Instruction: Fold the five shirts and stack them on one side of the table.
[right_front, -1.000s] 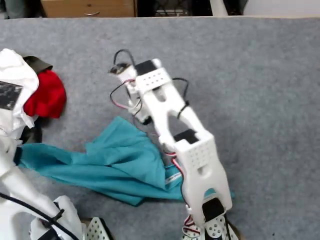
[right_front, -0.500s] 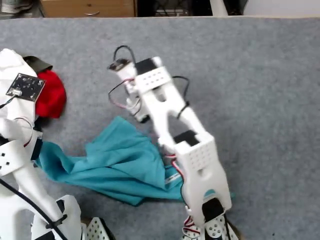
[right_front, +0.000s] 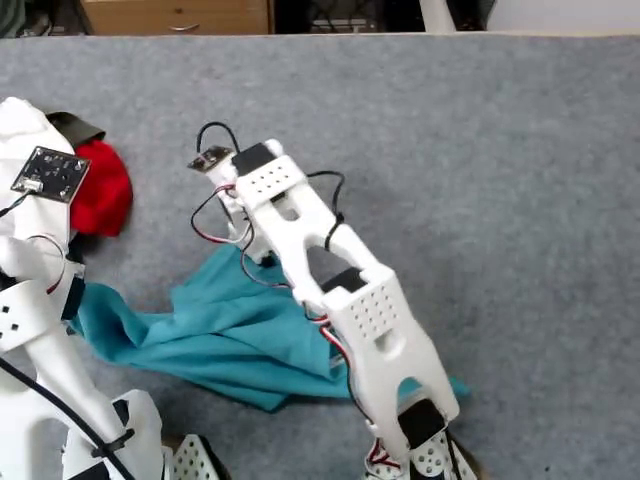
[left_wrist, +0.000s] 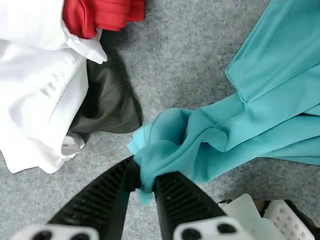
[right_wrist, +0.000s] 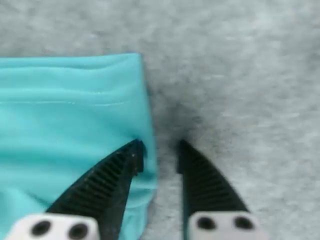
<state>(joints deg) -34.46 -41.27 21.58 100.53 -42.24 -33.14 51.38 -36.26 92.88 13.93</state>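
Grey felt-topped bench (right_front: 520, 150), a wooden drawer unit (right_front: 175, 15) along the far edge, and we're in the thick of shirt-folding. The teal shirt (right_front: 230, 330) lies crumpled on the near-left part of the bench, stretched between the two arms.

At its left end, the left pincer (left_wrist: 145, 181) is clamped tight on a bunched wad of teal hem. Just beyond that sits the waiting heap at far left: white shirt (left_wrist: 35, 75), red shirt (right_front: 100, 195), and a dark shirt (left_wrist: 107, 102) tucked under them.

At the shirt's far edge, the right pincer (right_wrist: 160, 150) is parted and grips nothing. One jaw hangs over the teal hem, the other over bare bench, straddling the very edge of the cloth.

Here's the danger, as I read it. If that right pincer shuts where it is, it catches only a sliver of hem, and the cloth could slip free on the first tug. The left grip is on a scrunch, not a clean corner, so any pull may spread the shirt twisted. And the fabric runs beneath the right arm (right_front: 340, 300), so a pull could snag it there.
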